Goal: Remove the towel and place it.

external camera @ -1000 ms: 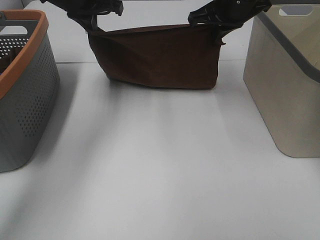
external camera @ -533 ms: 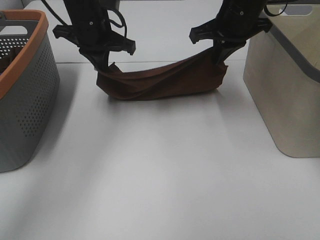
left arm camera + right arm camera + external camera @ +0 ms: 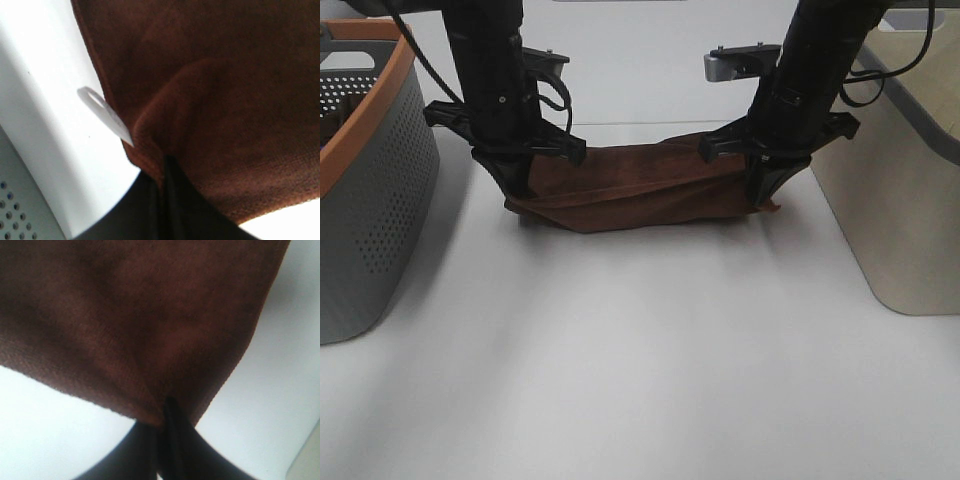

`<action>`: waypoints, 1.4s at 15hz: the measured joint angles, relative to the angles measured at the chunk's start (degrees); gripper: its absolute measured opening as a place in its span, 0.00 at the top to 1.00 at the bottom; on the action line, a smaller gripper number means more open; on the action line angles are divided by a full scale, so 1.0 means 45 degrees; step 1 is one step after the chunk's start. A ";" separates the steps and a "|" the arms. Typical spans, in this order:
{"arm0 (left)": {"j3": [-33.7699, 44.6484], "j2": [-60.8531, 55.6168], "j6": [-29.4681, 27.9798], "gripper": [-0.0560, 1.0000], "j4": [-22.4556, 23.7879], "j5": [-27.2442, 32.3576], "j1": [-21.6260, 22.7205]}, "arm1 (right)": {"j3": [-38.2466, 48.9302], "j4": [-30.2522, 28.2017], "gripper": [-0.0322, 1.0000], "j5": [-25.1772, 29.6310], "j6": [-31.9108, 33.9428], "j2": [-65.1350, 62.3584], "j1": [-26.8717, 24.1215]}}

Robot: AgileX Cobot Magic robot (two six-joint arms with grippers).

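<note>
The dark brown towel (image 3: 640,190) lies bunched on the white table, stretched between my two grippers. My left gripper (image 3: 520,190) is shut on its left corner, low at the table. My right gripper (image 3: 763,195) is shut on the right corner. In the left wrist view the towel (image 3: 215,100) fills most of the frame, pinched in my gripper (image 3: 165,165), with its small white tag (image 3: 107,117) sticking out at the edge. The right wrist view shows the towel (image 3: 130,325) pinched in my right gripper (image 3: 167,407) above the table.
A grey perforated basket with an orange rim (image 3: 365,190) stands at the left. A beige basket (image 3: 900,190) stands at the right. White table (image 3: 640,360) spreads in front of the towel.
Both arms have come down and forward. The towel, hanging in the air a second ago, has sunk onto the table and folded on itself.
</note>
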 joint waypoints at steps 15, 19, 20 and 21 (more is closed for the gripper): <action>0.2865 -0.0662 0.0000 0.43 -0.1350 0.0025 -0.0840 | 0.0611 0.1133 0.59 0.2470 -0.0344 0.0000 0.0013; 0.2903 -0.0968 0.0000 0.32 -0.1197 0.0025 -0.0840 | 0.0611 0.2012 0.40 0.2827 -0.1019 0.0000 0.0013; 0.2903 -0.1184 -0.0025 0.32 -0.0904 0.0025 -0.0840 | 0.0611 0.2037 0.39 0.2839 -0.1019 -0.0013 0.0013; 0.2903 -0.1439 -0.0102 0.32 -0.0573 0.0025 -0.0840 | 0.0611 0.2050 0.39 0.2839 -0.1019 -0.0076 0.0013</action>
